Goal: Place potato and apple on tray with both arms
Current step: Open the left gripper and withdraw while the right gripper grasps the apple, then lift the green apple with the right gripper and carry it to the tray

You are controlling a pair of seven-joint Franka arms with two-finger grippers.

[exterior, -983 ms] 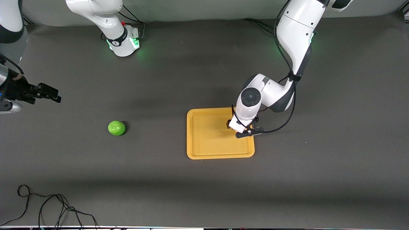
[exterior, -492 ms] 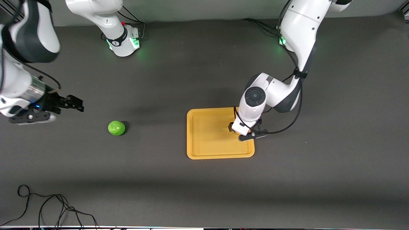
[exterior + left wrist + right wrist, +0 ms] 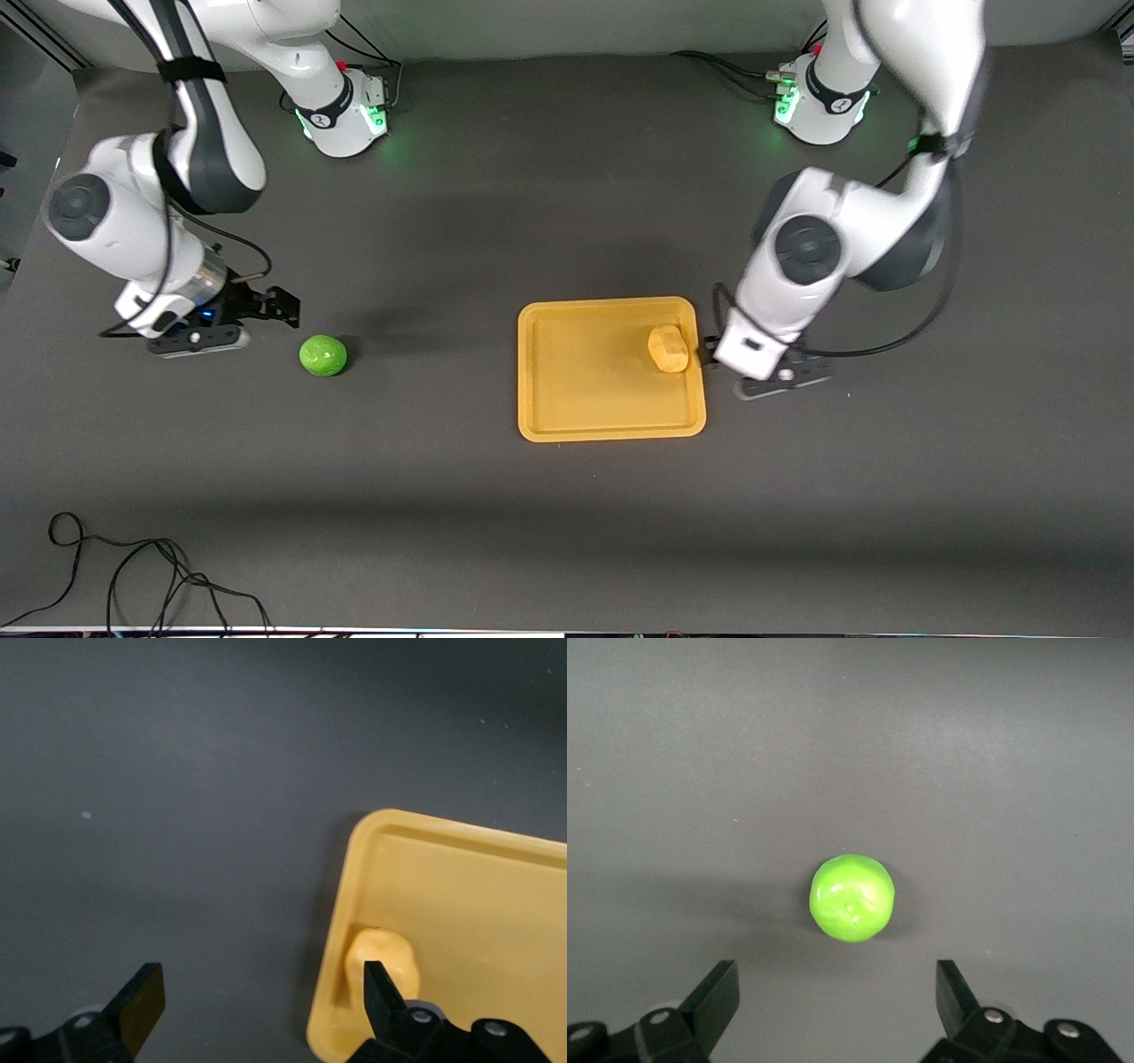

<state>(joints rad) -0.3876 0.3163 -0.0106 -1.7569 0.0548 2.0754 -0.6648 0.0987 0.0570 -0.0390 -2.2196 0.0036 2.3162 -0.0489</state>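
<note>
Since the earlier front pictures the left arm has let go and drawn off the tray toward its own end of the table, uncovering the potato, while the right arm has swung in from the table's edge to the apple.

Front view: the lumpy pale yellow-tan potato lies inside the flat rectangular orange-yellow plastic tray, close to the rim at the left arm's end. Its long axis runs roughly from the robots' side toward the camera, slightly tilted. The black two-finger left gripper hangs just off that rim. The small round glossy bright-green apple sits on the dark table mat, well apart from the tray toward the right arm's end. The black right gripper is just beside it, so the right arm is plainly the nearer one.

Left wrist view: the left gripper is spread wide and empty, the potato by one finger, tucked against the tray rim.

Right wrist view: the right gripper is spread wide, and the apple lies ahead of the fingers, centred between them, its dimple facing up. Being round, it offers no long axis to align with; a straight advance and descent should bracket it.
</note>
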